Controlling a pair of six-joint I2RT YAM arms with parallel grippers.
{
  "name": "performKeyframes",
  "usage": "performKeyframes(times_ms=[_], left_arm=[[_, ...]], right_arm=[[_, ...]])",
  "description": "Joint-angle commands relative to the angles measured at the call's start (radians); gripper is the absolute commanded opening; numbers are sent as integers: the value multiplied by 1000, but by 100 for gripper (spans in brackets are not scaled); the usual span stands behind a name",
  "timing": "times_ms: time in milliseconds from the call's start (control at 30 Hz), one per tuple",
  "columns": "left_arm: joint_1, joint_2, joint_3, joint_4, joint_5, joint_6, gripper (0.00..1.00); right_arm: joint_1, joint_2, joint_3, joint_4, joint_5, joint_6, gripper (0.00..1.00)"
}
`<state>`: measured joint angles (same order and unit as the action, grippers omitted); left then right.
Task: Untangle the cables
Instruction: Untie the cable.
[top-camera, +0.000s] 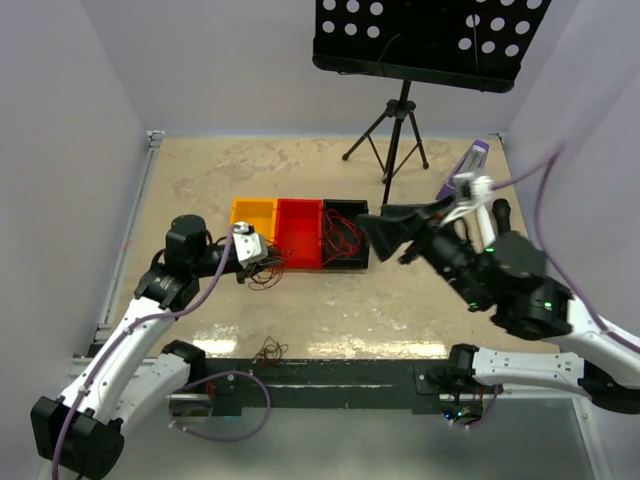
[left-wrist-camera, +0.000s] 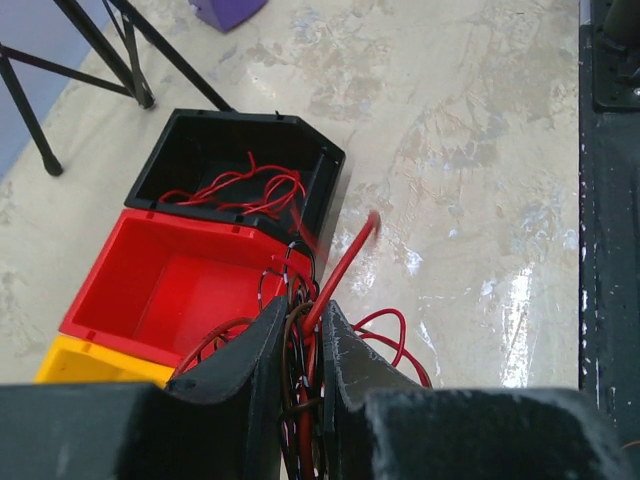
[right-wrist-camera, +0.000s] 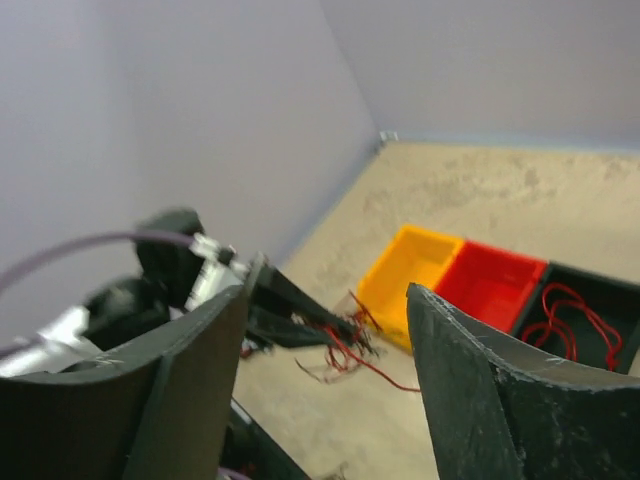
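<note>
My left gripper (left-wrist-camera: 308, 318) is shut on a tangled bundle of red and dark cables (left-wrist-camera: 300, 380), just in front of the bins. One red cable (left-wrist-camera: 350, 255) sticks out ahead of the jaws over the table. From above, the bundle (top-camera: 268, 272) hangs at my left gripper (top-camera: 272, 260) next to the yellow bin (top-camera: 252, 212). More red cables (left-wrist-camera: 240, 185) lie in the black bin (left-wrist-camera: 330, 170). The red bin (left-wrist-camera: 180, 290) holds none. My right gripper (top-camera: 386, 238) hovers open above the black bin's right end, with nothing between its fingers (right-wrist-camera: 200, 360).
A small dark cable coil (top-camera: 268, 350) lies near the table's front edge, by the black rail (top-camera: 330, 375). At the back stand a music stand's tripod (top-camera: 395, 130) and a purple object (top-camera: 465, 165). Lilac walls close the left and right sides.
</note>
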<state>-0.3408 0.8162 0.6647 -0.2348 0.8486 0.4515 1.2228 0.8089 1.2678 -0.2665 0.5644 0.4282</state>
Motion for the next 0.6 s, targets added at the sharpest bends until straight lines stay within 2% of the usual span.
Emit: performKeyframes(times_ms=[0, 300, 567], left_arm=[[2, -20, 90, -64, 27, 84, 5], [2, -35, 116, -106, 40, 95, 9], [2, -51, 124, -123, 33, 110, 15]], right_arm=[[1, 62, -60, 41, -112, -5, 71], [1, 260, -122, 176, -408, -92, 72], [3, 337, -208, 228, -475, -109, 67]])
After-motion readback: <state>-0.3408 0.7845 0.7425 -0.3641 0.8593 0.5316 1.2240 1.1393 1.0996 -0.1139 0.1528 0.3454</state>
